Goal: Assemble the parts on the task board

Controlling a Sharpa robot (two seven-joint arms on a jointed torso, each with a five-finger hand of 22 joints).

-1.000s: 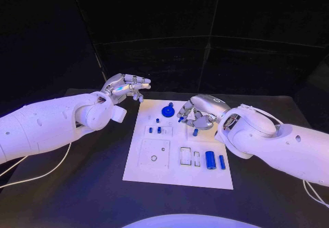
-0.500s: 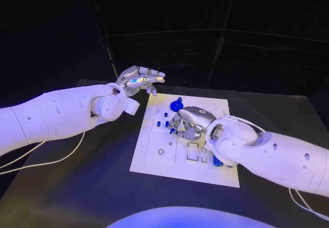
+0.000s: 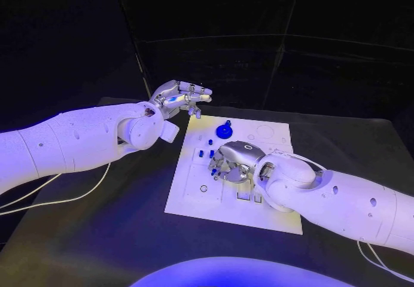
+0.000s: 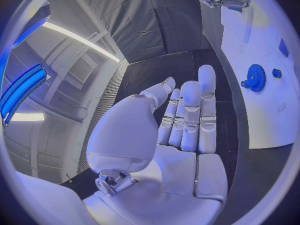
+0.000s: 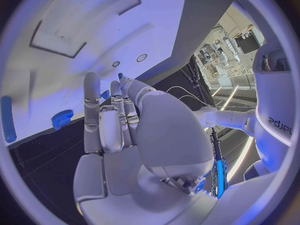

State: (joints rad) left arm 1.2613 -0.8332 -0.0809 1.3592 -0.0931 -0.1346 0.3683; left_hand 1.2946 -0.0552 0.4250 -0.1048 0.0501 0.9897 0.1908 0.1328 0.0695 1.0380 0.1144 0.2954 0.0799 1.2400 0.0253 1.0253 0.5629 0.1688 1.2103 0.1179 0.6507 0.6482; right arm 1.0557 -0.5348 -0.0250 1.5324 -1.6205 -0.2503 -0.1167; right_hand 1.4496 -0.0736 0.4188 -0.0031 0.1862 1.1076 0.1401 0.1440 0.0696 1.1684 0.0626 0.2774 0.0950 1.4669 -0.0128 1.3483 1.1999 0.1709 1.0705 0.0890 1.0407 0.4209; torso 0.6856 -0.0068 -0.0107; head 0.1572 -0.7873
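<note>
Dim room, blue-violet wash; bright glare on task board (image 3: pixel 194 191) and white arms; black desk (image 3: pixel 103 239) swallowed in shadow; fisheye bending at wrist-view edges.

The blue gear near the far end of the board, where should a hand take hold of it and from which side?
Probably by its toothed rim, from straight above: the blue gear lies flat on the task board, so only the rim and top are exposed. The left hand hovers nearest, holding nothing.
</note>
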